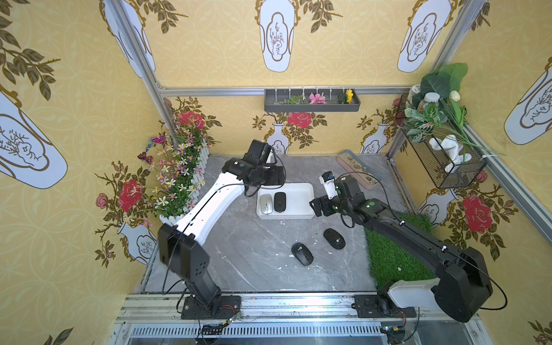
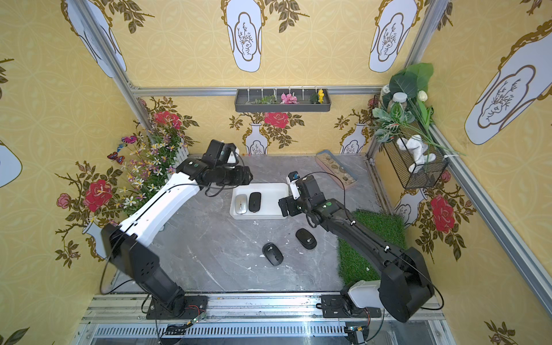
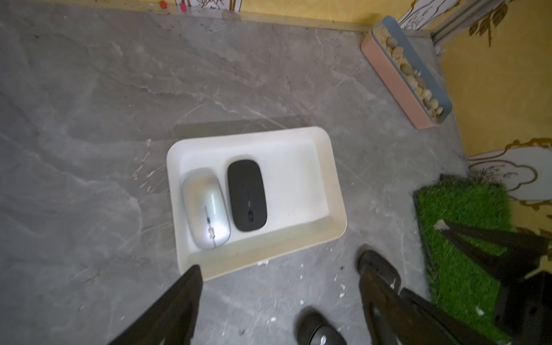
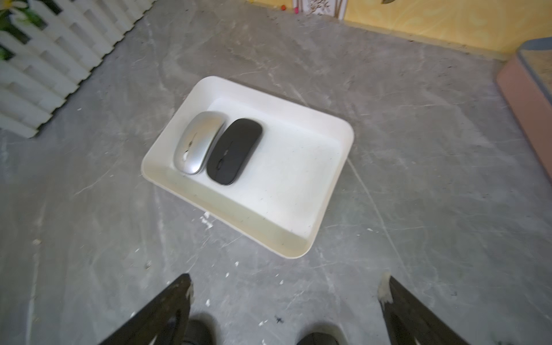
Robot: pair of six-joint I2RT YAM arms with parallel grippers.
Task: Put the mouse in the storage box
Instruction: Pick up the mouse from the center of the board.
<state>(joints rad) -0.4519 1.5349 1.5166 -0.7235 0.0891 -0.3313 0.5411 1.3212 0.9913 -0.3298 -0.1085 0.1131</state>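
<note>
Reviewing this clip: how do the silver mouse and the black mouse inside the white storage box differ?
Colour: the silver mouse is glossy and light, the black mouse matte and dark. Place: the silver mouse lies by an end wall of the storage box; the black mouse lies nearer the middle, beside the bare half. Shared: both lie flat inside the box, side by side and parallel, with the same slim shape.

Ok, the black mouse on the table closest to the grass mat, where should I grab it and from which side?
Grip the black mouse across its two long sides, mid-length, coming straight down from above. It lies flat on the table, low and domed, so only its narrow width suits the jaws; turn them square to its diagonal length. The open right gripper looks nearer.
</note>
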